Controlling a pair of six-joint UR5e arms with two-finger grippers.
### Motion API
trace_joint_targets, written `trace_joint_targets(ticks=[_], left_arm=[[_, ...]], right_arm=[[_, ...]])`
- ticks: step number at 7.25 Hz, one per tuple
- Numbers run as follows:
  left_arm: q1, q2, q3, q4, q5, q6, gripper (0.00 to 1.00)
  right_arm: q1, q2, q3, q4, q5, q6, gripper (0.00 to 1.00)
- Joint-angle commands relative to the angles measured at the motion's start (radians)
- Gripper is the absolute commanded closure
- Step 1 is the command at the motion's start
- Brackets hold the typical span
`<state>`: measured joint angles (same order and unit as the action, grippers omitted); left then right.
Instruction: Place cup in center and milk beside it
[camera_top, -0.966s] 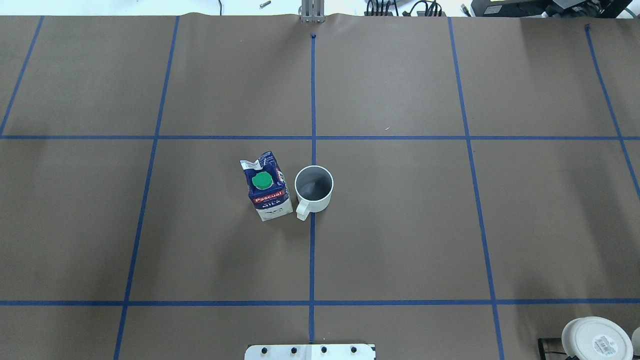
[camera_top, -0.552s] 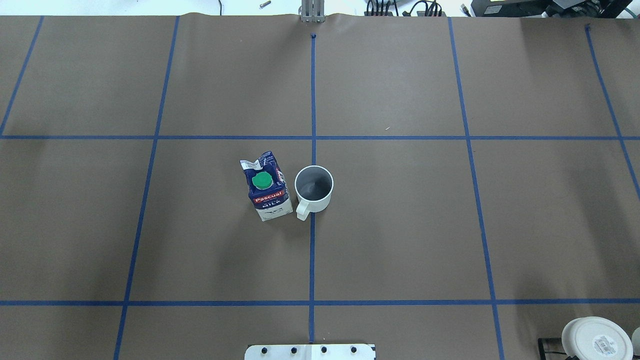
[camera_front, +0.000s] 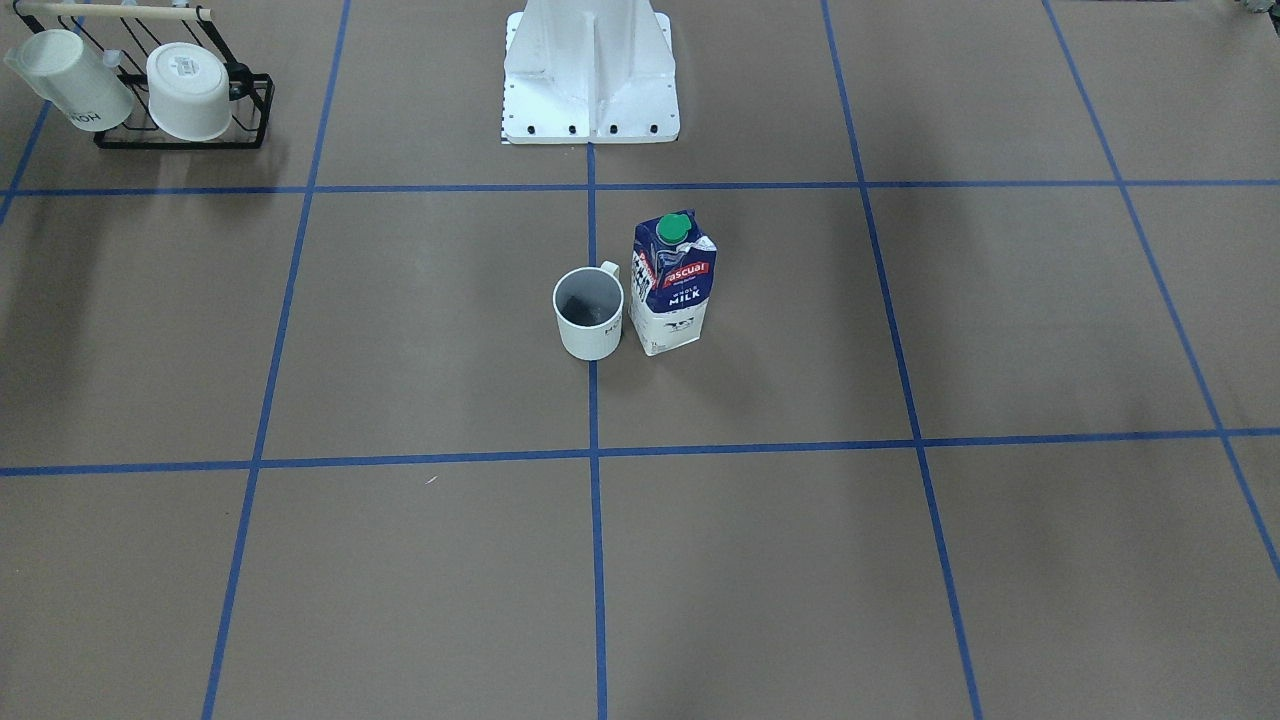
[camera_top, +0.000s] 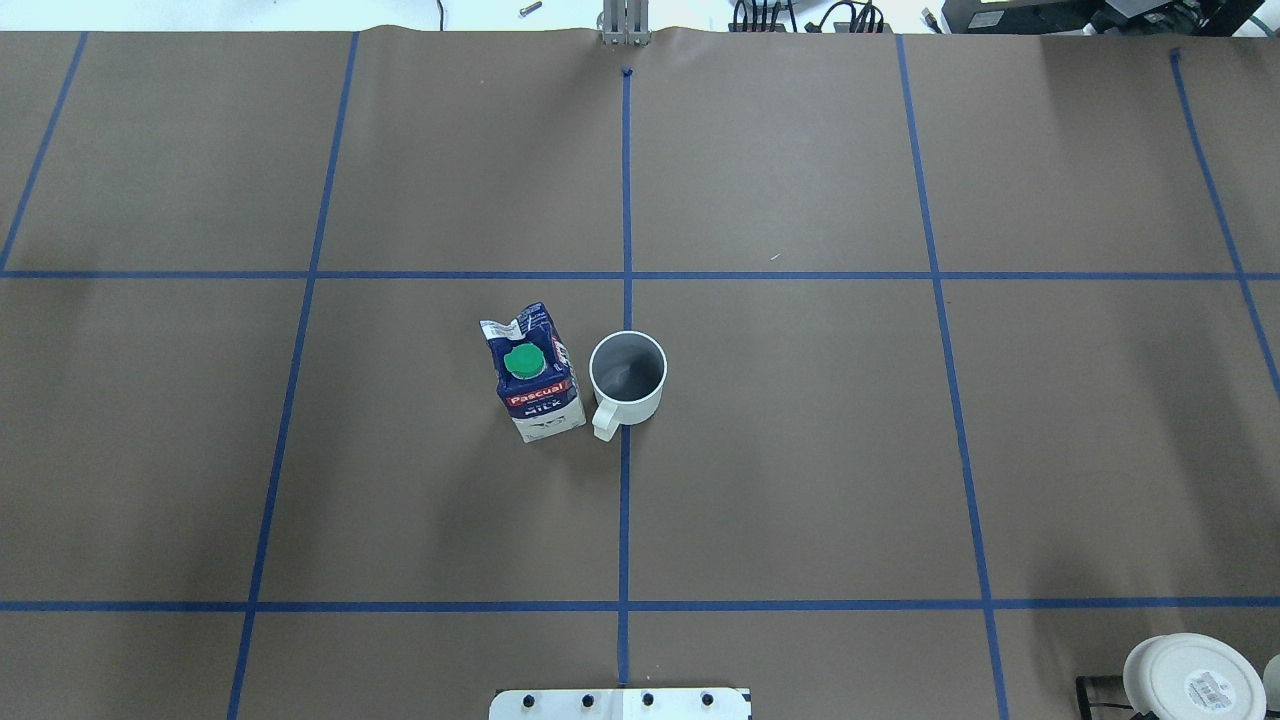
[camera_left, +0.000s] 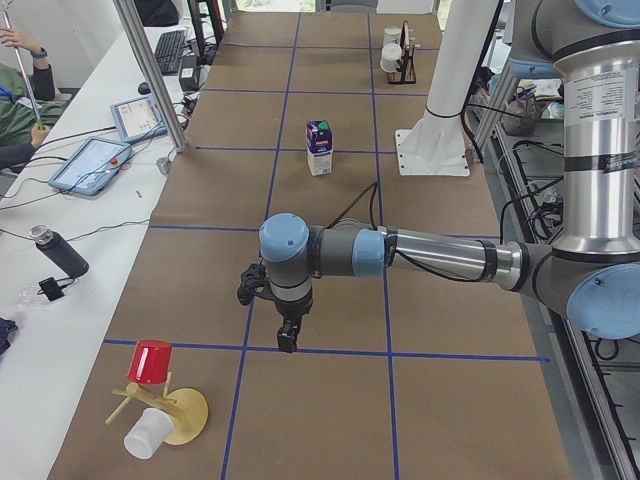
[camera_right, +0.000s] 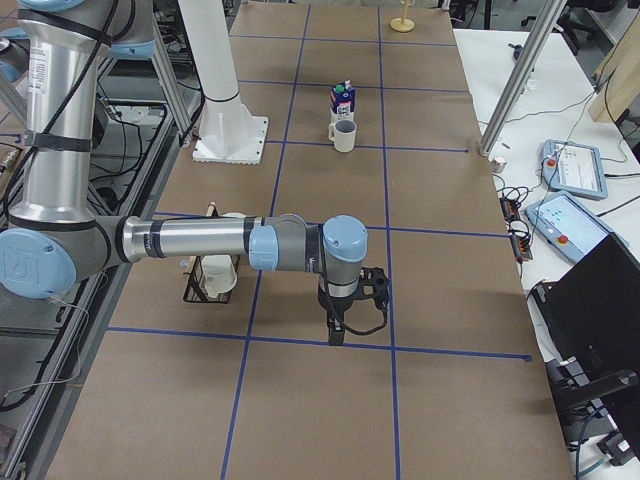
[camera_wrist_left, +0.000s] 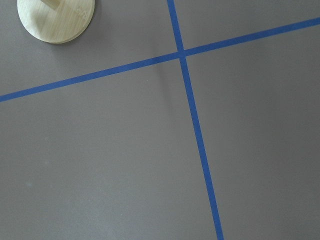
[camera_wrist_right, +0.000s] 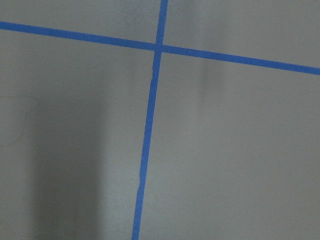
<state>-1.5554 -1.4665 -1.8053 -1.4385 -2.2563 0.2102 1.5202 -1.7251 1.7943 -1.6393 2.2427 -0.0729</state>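
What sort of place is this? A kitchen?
Probably a robotics lab: a left arm and right arm reach over a table gridded with blue tape, control tablets alongside.

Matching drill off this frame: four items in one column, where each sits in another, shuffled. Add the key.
Things:
1. cup
2. milk
3. wire rack
4. red cup

Places:
A. on a wooden stand
B. at the centre, astride the blue tape line
C. upright beside the cup, on the robot's left of it
D. holds two white cups, far on the robot's right

Pairs: 1-B, 2-C, 3-D, 4-A
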Motion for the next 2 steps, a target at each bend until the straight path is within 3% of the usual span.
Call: trace_joint_targets(ticks=[1,2], left_arm=[[0.0,0.0,-0.006,0.0,-0.008,0.0,0.01],[0.0,0.0,-0.008,0.0,-0.008,0.002,0.01]], right_arm=[[0.0,-0.001,0.0,0.001,0.0,-0.001,0.0],[0.0,-0.001,0.0,0.001,-0.002,-0.001,0.0]])
